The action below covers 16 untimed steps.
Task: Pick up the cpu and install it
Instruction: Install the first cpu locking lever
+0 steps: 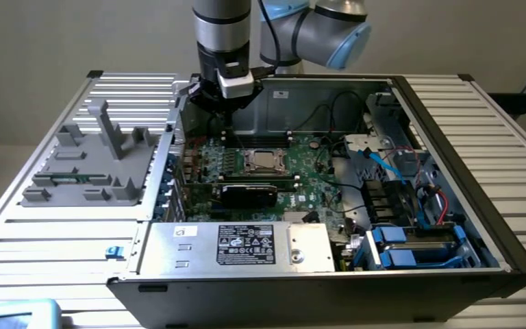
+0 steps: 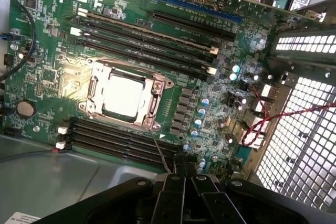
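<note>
The cpu (image 1: 263, 160) (image 2: 123, 95), a flat square chip with a pale silver top, lies inside the metal socket frame (image 2: 89, 90) on the green motherboard (image 1: 314, 175) in the open computer case. My gripper (image 1: 228, 118) (image 2: 184, 182) hangs above the board at the case's back wall, up and toward the exterior view's left of the socket, apart from the cpu. Its two dark fingers (image 2: 169, 195) sit pressed together with nothing between them. A thin metal lever (image 2: 160, 150) slants from the socket's edge toward the fingertips.
A black card with a green circuit board (image 1: 249, 192) stands just in front of the socket. The silver box with a white label (image 1: 244, 245) fills the exterior view's left half of the case's front. Memory slots (image 2: 147, 35) flank the socket. A grey fixture (image 1: 94, 164) sits on the slatted table at the exterior view's left.
</note>
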{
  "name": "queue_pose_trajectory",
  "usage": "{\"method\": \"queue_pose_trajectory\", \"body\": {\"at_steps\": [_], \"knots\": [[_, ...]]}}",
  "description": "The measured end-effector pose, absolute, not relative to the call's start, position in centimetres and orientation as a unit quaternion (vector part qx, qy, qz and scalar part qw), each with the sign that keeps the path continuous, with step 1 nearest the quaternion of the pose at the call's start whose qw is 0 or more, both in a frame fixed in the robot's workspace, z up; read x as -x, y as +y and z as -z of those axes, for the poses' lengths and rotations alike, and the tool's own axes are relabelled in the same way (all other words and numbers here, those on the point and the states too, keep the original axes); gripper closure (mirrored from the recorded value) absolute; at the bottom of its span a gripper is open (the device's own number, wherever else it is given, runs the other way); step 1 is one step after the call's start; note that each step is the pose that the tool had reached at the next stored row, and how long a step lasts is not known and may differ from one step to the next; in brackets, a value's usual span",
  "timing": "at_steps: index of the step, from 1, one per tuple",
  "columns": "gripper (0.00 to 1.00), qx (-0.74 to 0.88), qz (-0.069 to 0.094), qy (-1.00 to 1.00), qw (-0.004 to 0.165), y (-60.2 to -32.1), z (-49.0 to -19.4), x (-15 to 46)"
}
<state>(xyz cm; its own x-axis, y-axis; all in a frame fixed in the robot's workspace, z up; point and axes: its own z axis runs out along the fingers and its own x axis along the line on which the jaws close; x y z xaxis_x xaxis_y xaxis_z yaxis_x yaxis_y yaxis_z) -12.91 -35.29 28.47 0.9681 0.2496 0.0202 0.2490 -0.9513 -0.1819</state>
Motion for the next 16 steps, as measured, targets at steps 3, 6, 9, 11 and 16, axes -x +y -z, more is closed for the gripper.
{"method": "queue_pose_trajectory", "body": {"at_steps": [3,6,9,11,16], "knots": [[0.89,0.988,-0.002,-0.126,0.092,-35.3,-28.5,12.9],[0.89,0.988,-0.001,-0.126,0.093,-35.3,-28.1,12.9],[0.89,0.988,-0.001,-0.126,0.093,-35.3,-27.6,13.1],[0.89,0.987,-0.001,-0.126,0.095,-35.3,-27.4,13.2],[0.89,0.987,0.0,-0.126,0.103,-35.3,-26.8,13.3]]}}
